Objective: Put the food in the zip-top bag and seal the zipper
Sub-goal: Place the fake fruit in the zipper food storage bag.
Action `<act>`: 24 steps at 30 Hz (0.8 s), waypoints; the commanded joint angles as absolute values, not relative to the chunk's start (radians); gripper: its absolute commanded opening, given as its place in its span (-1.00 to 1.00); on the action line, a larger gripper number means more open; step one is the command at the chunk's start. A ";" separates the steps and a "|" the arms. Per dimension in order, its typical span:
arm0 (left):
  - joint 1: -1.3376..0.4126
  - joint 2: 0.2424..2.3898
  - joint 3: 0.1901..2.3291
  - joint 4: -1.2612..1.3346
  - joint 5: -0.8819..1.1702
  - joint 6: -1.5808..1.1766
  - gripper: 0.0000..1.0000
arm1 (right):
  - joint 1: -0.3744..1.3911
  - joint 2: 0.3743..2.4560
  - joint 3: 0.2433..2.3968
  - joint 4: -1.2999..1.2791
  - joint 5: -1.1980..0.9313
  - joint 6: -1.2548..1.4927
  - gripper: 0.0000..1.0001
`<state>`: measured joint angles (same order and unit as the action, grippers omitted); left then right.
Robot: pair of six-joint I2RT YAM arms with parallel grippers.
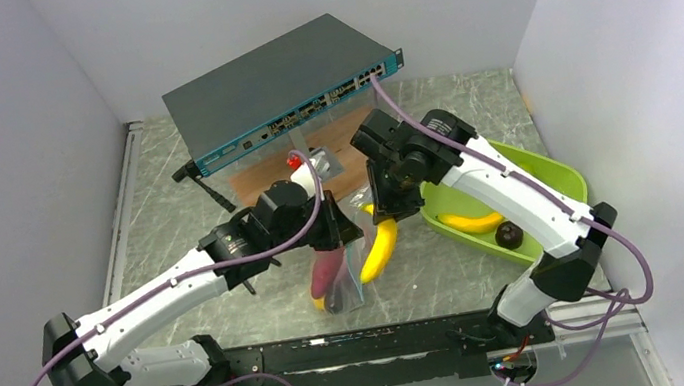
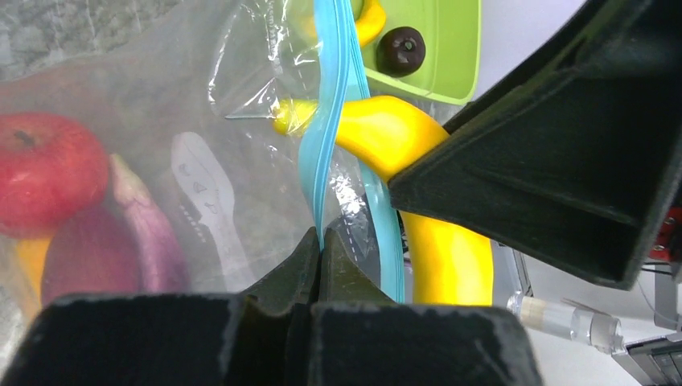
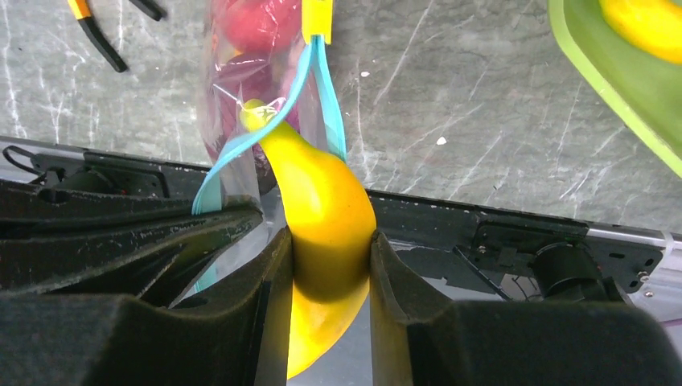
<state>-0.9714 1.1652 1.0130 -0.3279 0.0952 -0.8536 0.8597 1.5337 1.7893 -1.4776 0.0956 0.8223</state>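
- Two grippers meet over the middle of the tabletop [image 1: 451,279], in front of a grey network switch [image 1: 282,85]
- The left gripper [image 2: 322,249] is pinched tight on one side of the zipper [image 2: 334,96], with no gap between its fingers, and so holds the zip-top bag [image 1: 340,279] by its mouth edge
- The right gripper [image 3: 330,265] is clamped around the middle of a banana [image 3: 322,193], with a finger pressed against each side of it
- The zipper is unsealed: its two teal strips spread apart, and the banana's tip sits between them, just inside the bag's mouth
- Most of the banana is outside the bag, slanting up towards the right gripper
- Through the clear plastic, a red apple [image 2: 44,173] and a purple eggplant [image 2: 104,249] lie inside the bag, touching each other
- A lime-green tray [image 1: 558,178] sits on the tabletop to the right of the bag
- In the tray lie a second banana [image 1: 471,222] and a brown round fruit [image 1: 509,235], just beside each other
- Whether the bag's lower end rests on the tabletop cannot be told
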 commanded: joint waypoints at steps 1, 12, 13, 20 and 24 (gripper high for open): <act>-0.985 1.176 1.070 -0.337 0.040 -0.836 -1.00 | 0.844 1.484 1.801 -1.502 0.115 0.819 -1.00; -1.017 1.195 1.126 -0.484 -0.173 -0.821 -1.00 | 0.836 1.493 1.779 -1.501 0.084 0.802 -1.00; -1.018 1.196 1.128 -0.494 -0.192 -0.819 -1.00 | 0.835 1.490 1.782 -1.502 0.086 0.810 -1.00; -1.022 1.197 1.109 -0.402 -0.112 -0.833 -1.00 | 0.831 1.576 1.810 -1.499 0.166 0.867 -1.00; -1.022 1.195 1.112 -0.392 -0.079 -0.841 -1.00 | 0.842 1.595 1.827 -1.487 0.205 0.865 -1.00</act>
